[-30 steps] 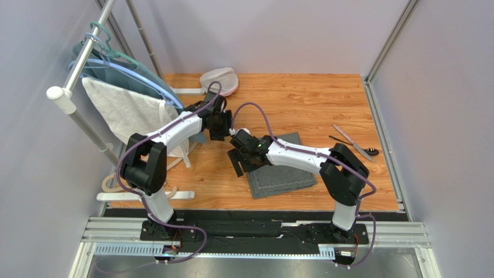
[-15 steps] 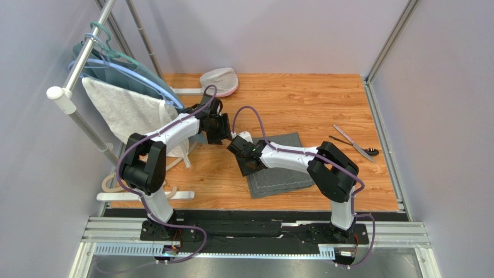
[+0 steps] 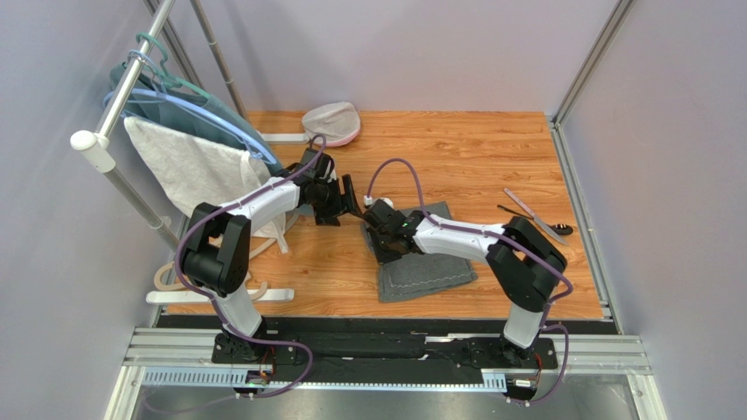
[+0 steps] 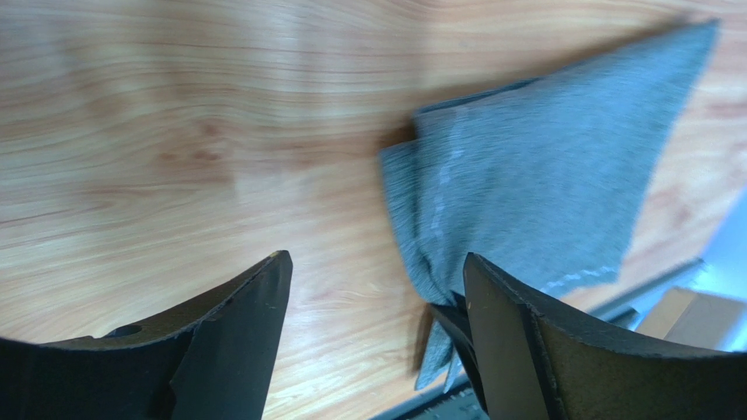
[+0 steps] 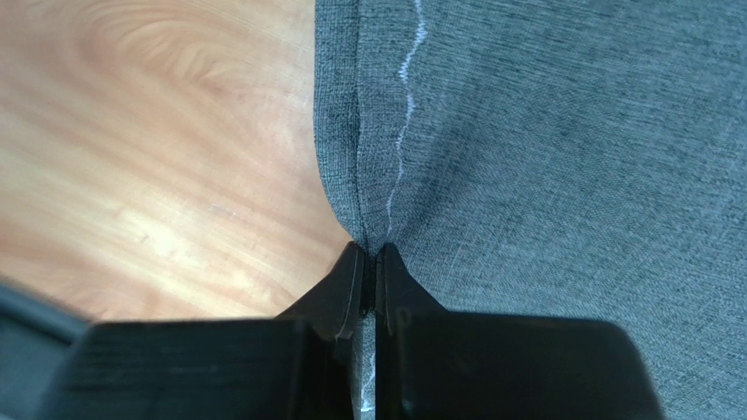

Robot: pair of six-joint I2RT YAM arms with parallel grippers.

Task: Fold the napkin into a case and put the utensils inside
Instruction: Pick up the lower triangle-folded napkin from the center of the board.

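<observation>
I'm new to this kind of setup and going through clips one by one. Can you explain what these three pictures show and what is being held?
Two robot arms are bolted at the near edge of a wooden table. The wide picture looks down from above and behind them. The other two come from a camera on each wrist, so each shows that arm's own black fingers. A dark grey napkin lies in front of the right arm, and the right gripper is closed on its edge. The left gripper is open beside the napkin and holds nothing. Two utensils, one silver and one black, lie at the far right, untouched. A white towel and a teal garment hang at the left.
</observation>
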